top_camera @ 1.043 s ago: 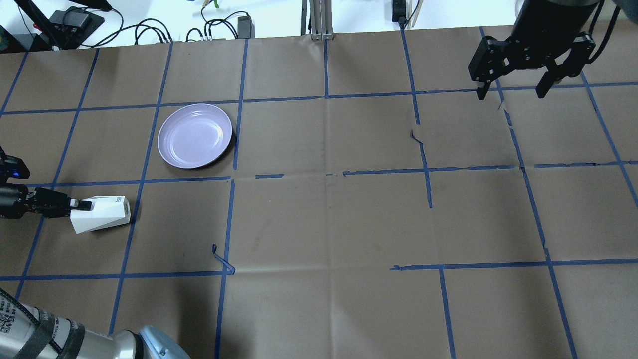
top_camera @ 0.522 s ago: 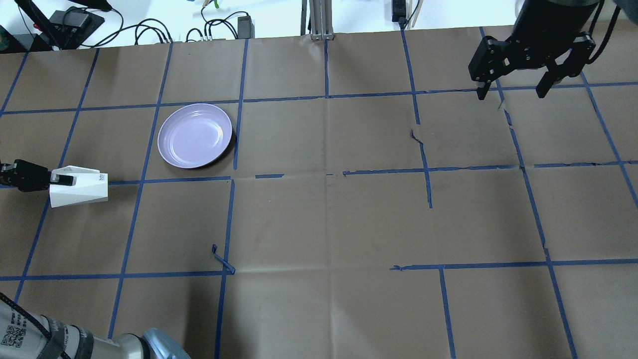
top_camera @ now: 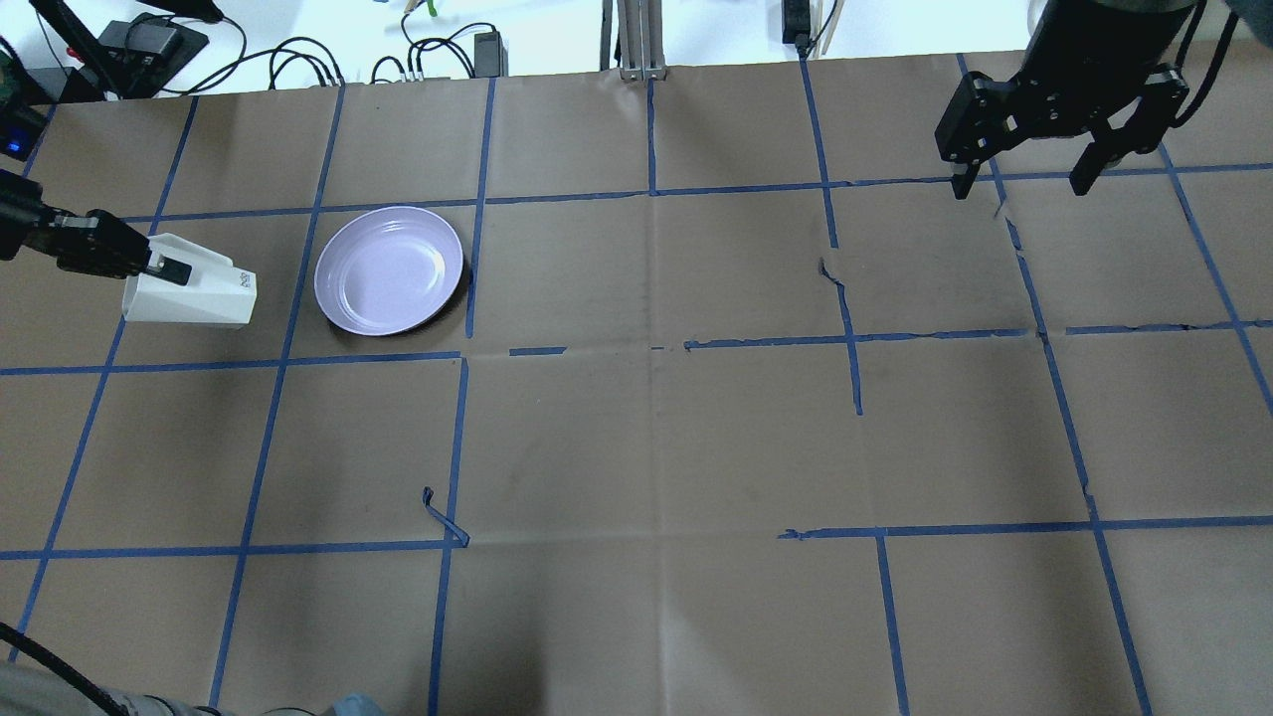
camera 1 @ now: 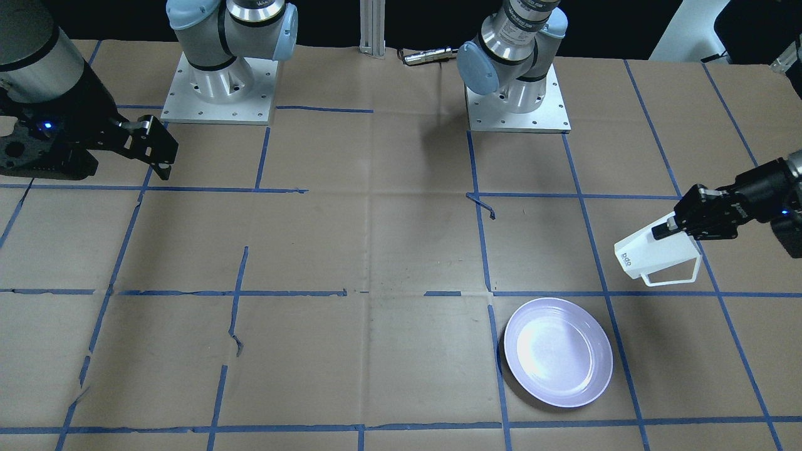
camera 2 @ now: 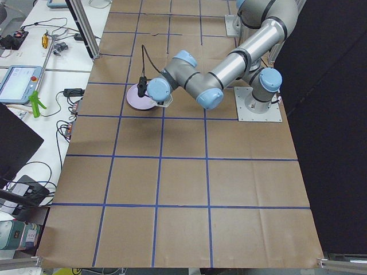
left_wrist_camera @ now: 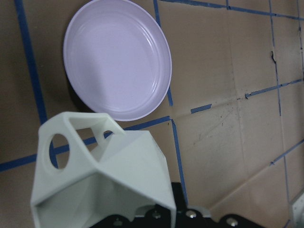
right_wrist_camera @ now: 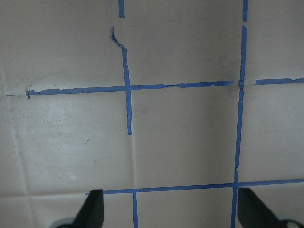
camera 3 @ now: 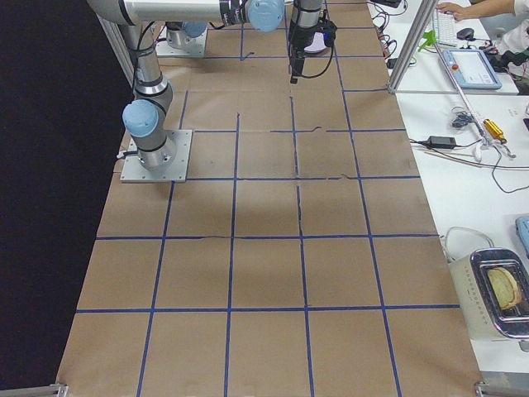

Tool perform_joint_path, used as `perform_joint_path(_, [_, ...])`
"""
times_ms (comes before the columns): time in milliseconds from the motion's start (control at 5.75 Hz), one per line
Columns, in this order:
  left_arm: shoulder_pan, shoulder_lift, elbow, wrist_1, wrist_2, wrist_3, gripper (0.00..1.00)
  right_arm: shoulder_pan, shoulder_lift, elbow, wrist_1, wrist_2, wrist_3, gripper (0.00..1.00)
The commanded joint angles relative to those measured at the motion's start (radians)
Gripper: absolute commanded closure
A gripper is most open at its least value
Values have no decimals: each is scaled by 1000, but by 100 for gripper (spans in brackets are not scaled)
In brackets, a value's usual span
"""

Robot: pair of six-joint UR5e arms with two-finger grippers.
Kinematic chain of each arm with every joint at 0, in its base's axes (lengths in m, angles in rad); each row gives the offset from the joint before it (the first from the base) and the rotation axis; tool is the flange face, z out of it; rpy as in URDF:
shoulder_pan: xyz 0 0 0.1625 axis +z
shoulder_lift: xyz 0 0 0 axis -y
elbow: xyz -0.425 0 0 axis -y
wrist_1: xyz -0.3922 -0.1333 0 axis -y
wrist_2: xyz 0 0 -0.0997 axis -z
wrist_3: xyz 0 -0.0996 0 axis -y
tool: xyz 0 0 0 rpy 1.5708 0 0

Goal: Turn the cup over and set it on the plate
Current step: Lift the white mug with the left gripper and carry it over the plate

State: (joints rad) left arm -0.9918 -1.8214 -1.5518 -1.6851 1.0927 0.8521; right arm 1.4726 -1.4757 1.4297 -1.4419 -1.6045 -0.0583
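The left gripper (top_camera: 167,268) has its fingers closed on the wall of the cup (top_camera: 194,298) at its wide open end. The cup is held on its side, near the plate (top_camera: 388,268) but not touching it. Its narrow base points toward the plate and its handle hangs down toward the table. The right gripper (top_camera: 1019,187) hangs well apart from the plate, over the table (top_camera: 656,447), fingers spread wide and holding nothing.

Silver arms (camera 2: 252,46) bear pale-blue caps (camera 1: 477,69), black jaws
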Motion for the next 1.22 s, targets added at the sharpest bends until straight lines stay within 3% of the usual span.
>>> perform_joint_path(0, [-248, -42, -19, 307, 152, -231, 98, 0, 0, 0, 0, 0, 0, 0])
perform_joint_path(174, [-349, -79, -16, 387, 308, -242, 98, 0, 0, 0, 0, 0, 0, 0])
perform_joint_path(522, [-416, -168, -19, 465, 386, -239, 96, 0, 0, 0, 0, 0, 0, 0])
perform_joint_path(696, [-438, -194, -24, 472, 477, -236, 96, 0, 0, 0, 0, 0, 0, 0])
perform_joint_path(1043, [-462, -210, -25, 475, 478, -239, 94, 0, 0, 0, 0, 0, 0, 0])
